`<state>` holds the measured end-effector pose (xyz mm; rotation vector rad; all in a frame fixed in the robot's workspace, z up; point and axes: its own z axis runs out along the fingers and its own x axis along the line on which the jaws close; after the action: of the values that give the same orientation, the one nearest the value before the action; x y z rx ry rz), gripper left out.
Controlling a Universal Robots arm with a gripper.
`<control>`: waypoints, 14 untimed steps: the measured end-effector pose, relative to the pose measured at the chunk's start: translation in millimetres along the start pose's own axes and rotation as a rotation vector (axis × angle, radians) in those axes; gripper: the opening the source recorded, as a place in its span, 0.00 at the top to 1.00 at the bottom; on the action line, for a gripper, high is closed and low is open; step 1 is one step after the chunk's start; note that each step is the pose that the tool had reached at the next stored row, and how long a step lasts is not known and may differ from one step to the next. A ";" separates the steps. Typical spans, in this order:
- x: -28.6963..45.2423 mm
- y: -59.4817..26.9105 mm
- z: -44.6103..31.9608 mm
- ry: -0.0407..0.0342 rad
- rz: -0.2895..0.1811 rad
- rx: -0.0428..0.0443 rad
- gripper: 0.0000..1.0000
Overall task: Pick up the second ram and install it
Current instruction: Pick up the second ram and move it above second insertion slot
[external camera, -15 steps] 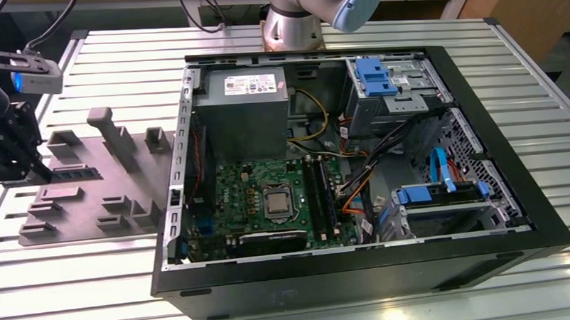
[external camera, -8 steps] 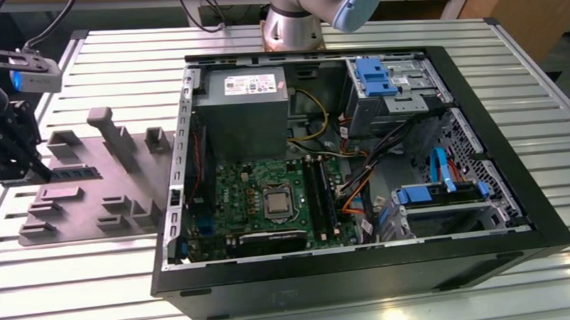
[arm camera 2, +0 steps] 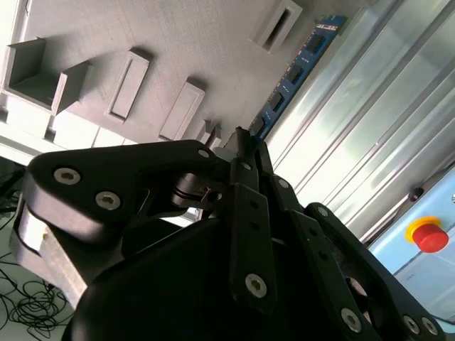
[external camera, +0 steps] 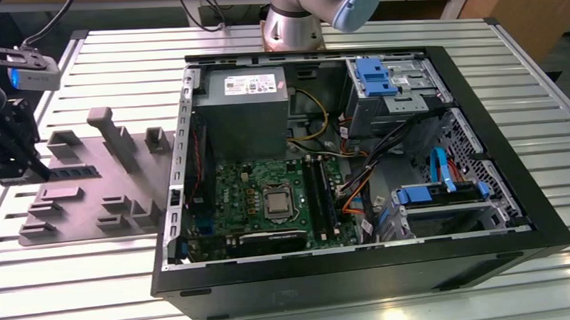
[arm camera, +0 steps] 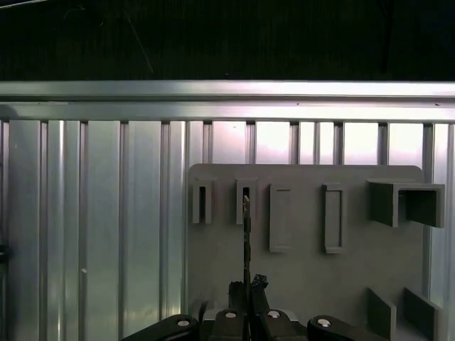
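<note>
Gripper clamped on one end of the second ram, the stick edge-on, I'd say to suit a slot, over the grey tray by the table's edge on the exterior view's left, well apart from the open computer case.

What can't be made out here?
The near end of the second ram: hidden behind the gripper in the second wrist view.
Part of the gripper: cut off by the exterior view's left edge.
The slots on the motherboard: too small in the exterior view to tell which are filled.
</note>
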<state>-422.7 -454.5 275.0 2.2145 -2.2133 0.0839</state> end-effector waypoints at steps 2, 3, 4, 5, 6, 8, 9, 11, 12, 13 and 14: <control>0.0 0.0 -0.7 0.0000 0.000 0.0001 0.86; 0.1 0.0 -1.1 0.0001 0.000 -0.0001 0.86; 0.1 -0.1 -1.4 0.0001 0.000 -0.0001 0.86; 0.1 -0.1 -1.6 0.0000 0.000 0.0000 0.86; 0.1 -0.1 -1.9 0.0000 0.000 0.0000 0.86; 0.1 -0.1 -2.6 0.0000 0.000 0.0000 0.86; 0.1 -0.1 -2.9 0.0000 0.000 0.0000 0.86; 0.2 -0.1 -3.6 0.0000 0.000 0.0000 0.86; 0.2 -0.1 -3.9 0.0000 0.000 0.0000 0.86; 0.2 -0.1 -4.3 0.0000 0.000 0.0000 0.86; 0.2 -0.2 -4.7 0.0000 0.000 -0.0001 0.86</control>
<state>-422.7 -454.5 279.8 2.2145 -2.2132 0.0838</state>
